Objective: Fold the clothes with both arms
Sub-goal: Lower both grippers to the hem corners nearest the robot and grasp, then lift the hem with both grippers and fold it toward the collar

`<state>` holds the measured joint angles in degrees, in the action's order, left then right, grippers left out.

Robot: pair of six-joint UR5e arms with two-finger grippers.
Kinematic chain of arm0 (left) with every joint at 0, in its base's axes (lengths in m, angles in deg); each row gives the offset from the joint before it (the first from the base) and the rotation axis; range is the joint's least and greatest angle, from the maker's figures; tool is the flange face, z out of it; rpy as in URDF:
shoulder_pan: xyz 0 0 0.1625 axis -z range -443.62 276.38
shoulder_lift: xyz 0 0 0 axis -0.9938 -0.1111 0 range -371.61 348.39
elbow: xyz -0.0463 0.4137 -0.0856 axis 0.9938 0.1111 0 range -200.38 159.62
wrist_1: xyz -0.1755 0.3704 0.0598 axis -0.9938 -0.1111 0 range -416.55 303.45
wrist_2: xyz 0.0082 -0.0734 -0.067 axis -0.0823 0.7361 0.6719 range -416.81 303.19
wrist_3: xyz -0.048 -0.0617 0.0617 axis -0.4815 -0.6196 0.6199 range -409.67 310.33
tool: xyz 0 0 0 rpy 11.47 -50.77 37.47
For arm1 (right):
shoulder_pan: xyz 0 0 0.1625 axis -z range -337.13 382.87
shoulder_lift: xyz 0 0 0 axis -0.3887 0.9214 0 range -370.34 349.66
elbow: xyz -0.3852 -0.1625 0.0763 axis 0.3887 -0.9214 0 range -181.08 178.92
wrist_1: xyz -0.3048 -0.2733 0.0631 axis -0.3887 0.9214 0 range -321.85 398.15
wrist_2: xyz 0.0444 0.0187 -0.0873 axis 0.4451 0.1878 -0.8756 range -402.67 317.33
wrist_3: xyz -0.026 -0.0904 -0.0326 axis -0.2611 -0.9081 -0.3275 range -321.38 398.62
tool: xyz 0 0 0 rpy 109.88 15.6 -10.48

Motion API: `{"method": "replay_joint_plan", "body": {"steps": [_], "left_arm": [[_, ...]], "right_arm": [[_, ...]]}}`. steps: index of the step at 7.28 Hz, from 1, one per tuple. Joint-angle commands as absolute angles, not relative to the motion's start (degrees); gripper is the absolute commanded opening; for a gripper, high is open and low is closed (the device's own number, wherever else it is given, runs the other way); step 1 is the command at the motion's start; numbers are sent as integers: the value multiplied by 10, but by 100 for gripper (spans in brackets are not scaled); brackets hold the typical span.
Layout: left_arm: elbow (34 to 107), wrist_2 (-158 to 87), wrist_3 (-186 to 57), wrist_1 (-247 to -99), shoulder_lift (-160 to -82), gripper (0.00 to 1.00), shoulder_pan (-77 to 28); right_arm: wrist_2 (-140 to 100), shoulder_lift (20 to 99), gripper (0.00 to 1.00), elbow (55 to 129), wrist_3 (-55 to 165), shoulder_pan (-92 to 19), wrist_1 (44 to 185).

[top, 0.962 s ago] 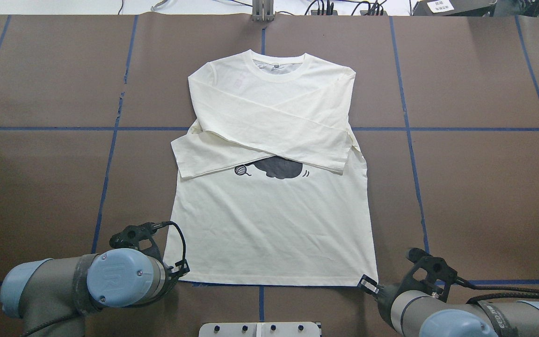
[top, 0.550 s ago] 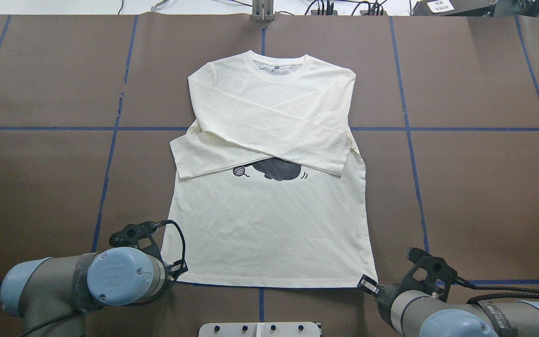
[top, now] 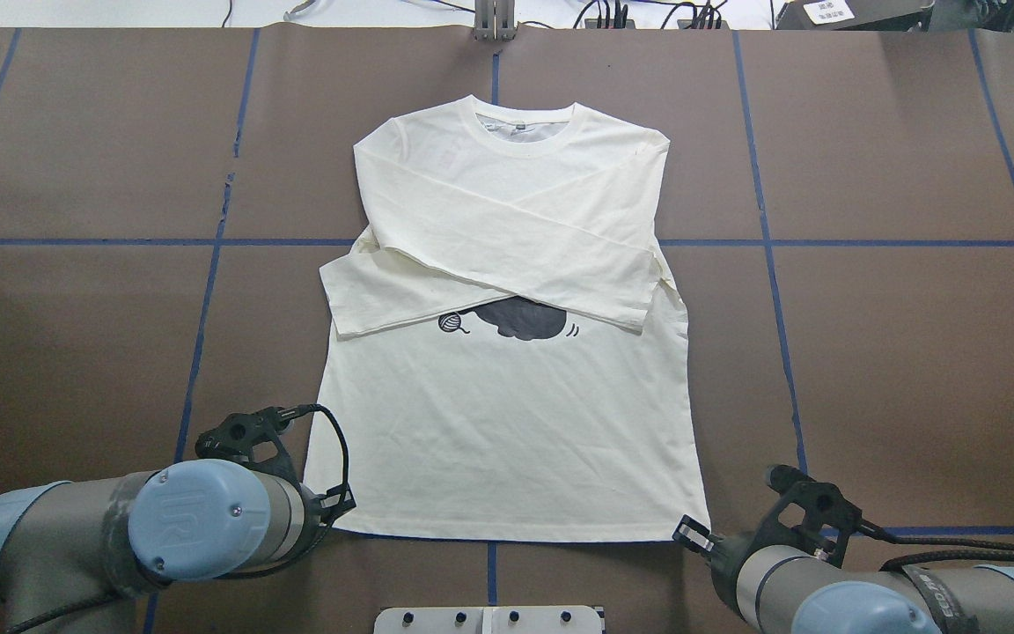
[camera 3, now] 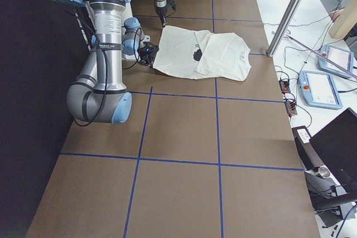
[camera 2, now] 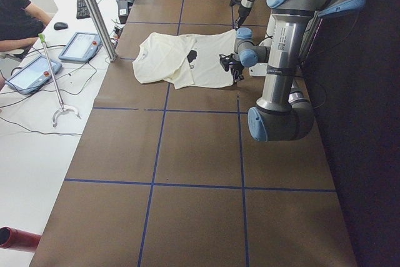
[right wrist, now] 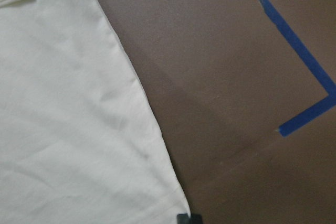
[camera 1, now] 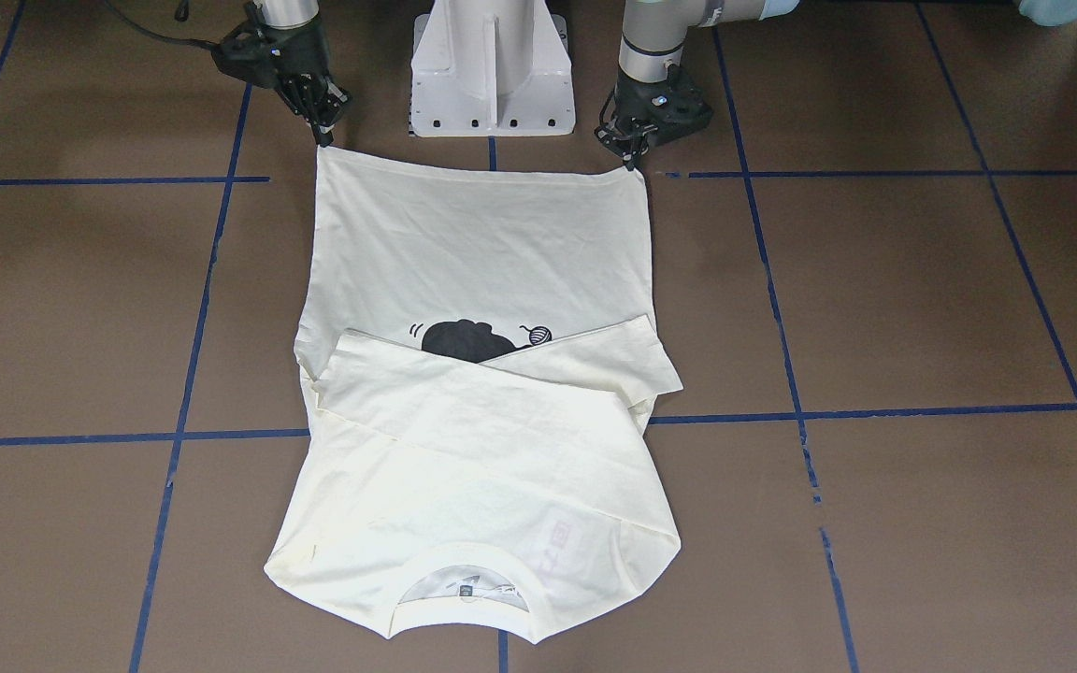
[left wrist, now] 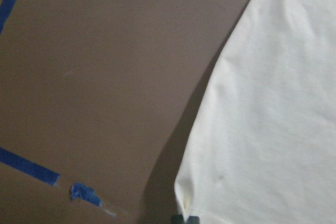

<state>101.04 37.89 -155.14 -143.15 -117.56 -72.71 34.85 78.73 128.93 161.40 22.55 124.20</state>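
The cream T-shirt lies flat, print side up, in the middle of the brown table, with its collar at the far edge from the robot and its hem nearest the robot's base. Both sleeves are already folded in and cross over the chest, covering most of the cat print; only its lower part and the yarn ball show below them. The body below the sleeves lies open and lightly creased, with no lengthwise fold visible. The left gripper stands at the hem corner on the robot's left. Its fingers are drawn narrow, and the left wrist view shows that corner puckered and tucked in at the dark fingertip, so it appears to be pinching the cloth. The right gripper stands at the opposite hem corner with its fingers likewise close together. The right wrist view shows that corner lying flatter and ending at the fingertip, so a pinch is likely but less plain. The hem runs straight between the two grippers, near the table surface, just in front of the white pedestal. Assessment: the sleeve stage is complete and the corner grasps look to be in place. Still to do are raising the hem, carrying it toward the collar and laying it down squarely, and possibly a further fold.
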Motion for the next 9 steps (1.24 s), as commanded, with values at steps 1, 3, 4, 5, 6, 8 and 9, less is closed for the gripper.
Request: {"method": "replay_joint_plan", "body": {"steps": [1,3,4,5,6,8,9], "left_arm": [[1076,380,-1581,-1388,-1178,0,-739],[1119,381,-1634,-1368,-1179,0,-779],[1115,378,-1625,-1369,-1186,0,-772],[1104,367,-1582,-1371,-1213,0,-723],[1092,370,-1503,-1370,-1243,0,-644],[974,371,-1436,-1428,-1276,0,-546],[922,370,-1428,-1472,-1286,0,-510]], "right_arm": [[348,827,0,1335,1616,250,1251],[348,859,0,1414,1620,287,1301],[348,840,0,1414,1614,245,1310],[351,794,0,1375,1591,184,1311],[355,703,0,1316,1521,117,1320],[461,597,0,1231,1390,-24,1379],[498,567,0,1157,1319,-90,1373]]}}
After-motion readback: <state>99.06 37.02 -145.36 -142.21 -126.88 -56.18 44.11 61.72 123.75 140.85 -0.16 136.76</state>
